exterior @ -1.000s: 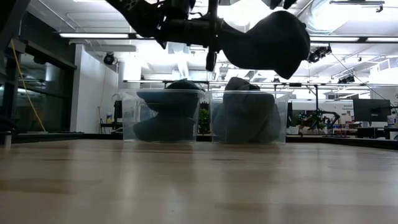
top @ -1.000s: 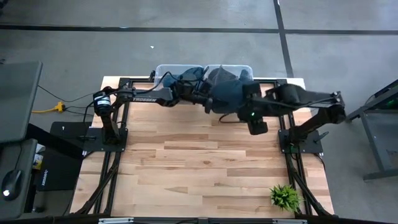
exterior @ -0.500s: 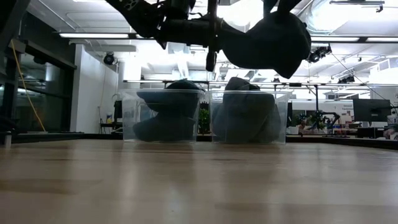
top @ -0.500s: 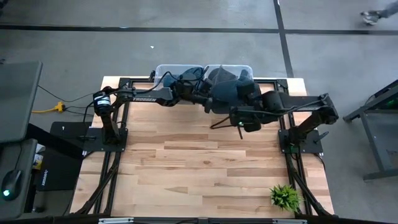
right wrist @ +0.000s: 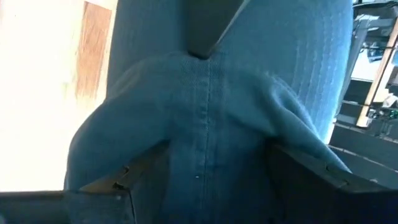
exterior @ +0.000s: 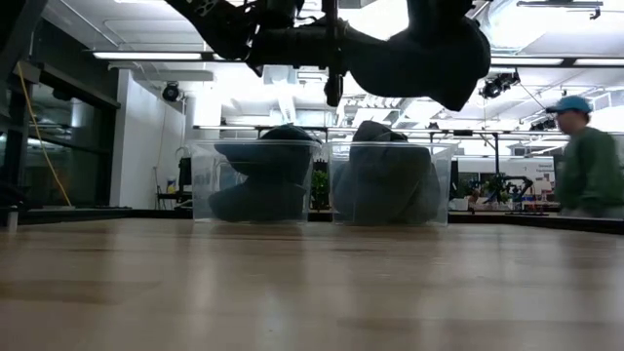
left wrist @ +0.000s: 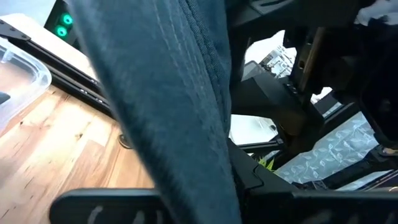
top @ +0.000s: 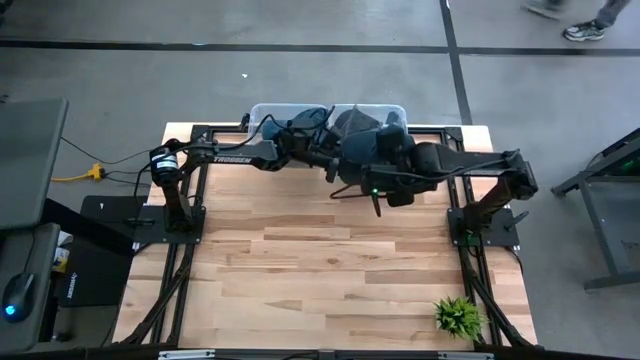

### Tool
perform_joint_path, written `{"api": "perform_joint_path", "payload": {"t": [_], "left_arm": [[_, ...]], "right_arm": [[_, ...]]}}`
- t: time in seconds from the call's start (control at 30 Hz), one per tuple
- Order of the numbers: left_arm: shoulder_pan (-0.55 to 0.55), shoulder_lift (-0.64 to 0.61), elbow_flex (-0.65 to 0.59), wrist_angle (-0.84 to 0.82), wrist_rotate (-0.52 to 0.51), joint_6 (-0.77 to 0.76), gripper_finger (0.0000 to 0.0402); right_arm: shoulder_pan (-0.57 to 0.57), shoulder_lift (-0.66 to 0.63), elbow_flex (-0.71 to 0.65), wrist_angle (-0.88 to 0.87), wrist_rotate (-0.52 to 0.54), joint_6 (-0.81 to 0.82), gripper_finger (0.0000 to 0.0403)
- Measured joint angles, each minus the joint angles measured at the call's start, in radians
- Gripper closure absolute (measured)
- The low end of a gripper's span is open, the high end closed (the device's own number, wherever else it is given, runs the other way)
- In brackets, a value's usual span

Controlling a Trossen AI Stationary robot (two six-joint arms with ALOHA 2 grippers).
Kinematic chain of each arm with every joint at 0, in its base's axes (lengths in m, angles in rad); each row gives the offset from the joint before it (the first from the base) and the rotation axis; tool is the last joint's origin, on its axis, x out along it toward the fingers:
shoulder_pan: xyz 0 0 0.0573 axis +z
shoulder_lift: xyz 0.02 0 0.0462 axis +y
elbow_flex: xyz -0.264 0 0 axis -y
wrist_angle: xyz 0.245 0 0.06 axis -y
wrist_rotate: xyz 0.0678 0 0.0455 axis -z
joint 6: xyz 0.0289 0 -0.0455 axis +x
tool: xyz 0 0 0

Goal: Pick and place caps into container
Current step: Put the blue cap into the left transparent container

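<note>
From above I see both arms meeting over the far edge of the wooden table [top: 330,260], just in front of two clear plastic bins [top: 375,110] that sit side by side there. Between them hangs one slate-blue cap [top: 366,150] — soft fabric, rounded crown, held up in the air well clear of the planks.

My left gripper [top: 335,160] has its fingers pressed together on the cap's edge; in the left wrist view the cloth [left wrist: 180,106] drapes as a thick fold with stitched rows running along it, covering most of the frame. My right gripper [top: 385,180] sits against the cap from the other side with its fingers spread wide. In the right wrist view the crown [right wrist: 217,124] fills the space between those two dark fingers [right wrist: 311,180], its seam running down the middle and the fabric bunching over both; I can't tell whether they actually bear on it.

From table height the cap [exterior: 429,58] is a dark bulge above the right-hand bin [exterior: 390,183]. That bin and the left one [exterior: 255,181] each already hold dark, crumpled caps, mounded to about rim level.

A potted green plant [top: 458,316] stands at the near right corner of the table. A person in a blue cap [exterior: 588,156] shows in the room beyond.
</note>
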Motion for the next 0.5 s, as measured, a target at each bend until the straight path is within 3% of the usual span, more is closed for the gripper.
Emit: {"api": "perform_joint_path", "payload": {"t": [0.23, 0.5], "left_arm": [[-0.001, 0.000, 0.000, 0.000, 0.013, 0.003, 0.0399], [-0.001, 0.000, 0.000, 0.002, 0.016, 0.003, 0.0399]], "right_arm": [[-0.008, 0.000, 0.000, -0.002, -0.034, 0.006, 0.0175], [-0.008, 0.000, 0.000, -0.002, -0.056, -0.001, 0.0275]]}}
